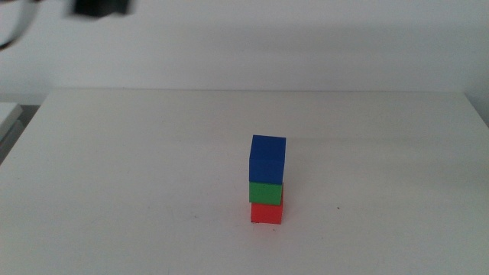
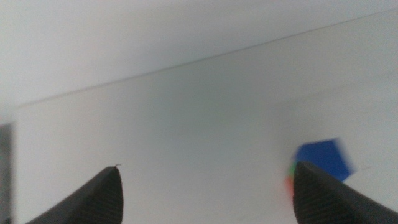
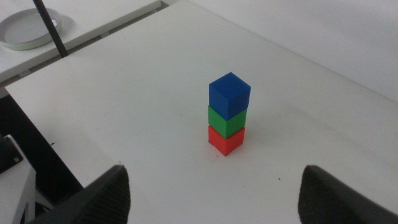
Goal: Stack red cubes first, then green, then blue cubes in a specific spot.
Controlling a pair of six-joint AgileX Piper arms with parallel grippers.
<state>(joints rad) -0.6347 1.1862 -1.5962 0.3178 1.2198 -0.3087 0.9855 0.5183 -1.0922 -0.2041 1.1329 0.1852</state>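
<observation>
Near the middle of the white table (image 1: 137,191) stands a stack of three: the red cube (image 1: 267,213) at the bottom, the green cube (image 1: 265,192) on it, and the larger blue cube (image 1: 267,159) on top, turned slightly. The right wrist view shows the same stack: red cube (image 3: 225,139), green cube (image 3: 226,121), blue cube (image 3: 229,95). My right gripper (image 3: 214,168) is open and empty, well back from the stack. My left gripper (image 2: 206,166) is open and empty too, raised off to the side, with the blue cube (image 2: 323,158) showing blurred beside one jaw.
A dark blurred part of an arm (image 1: 99,8) sits at the upper left corner of the middle view. Beyond the table's edge lies a pale round dish (image 3: 28,28) with a thin dark rod (image 3: 53,31) in front of it.
</observation>
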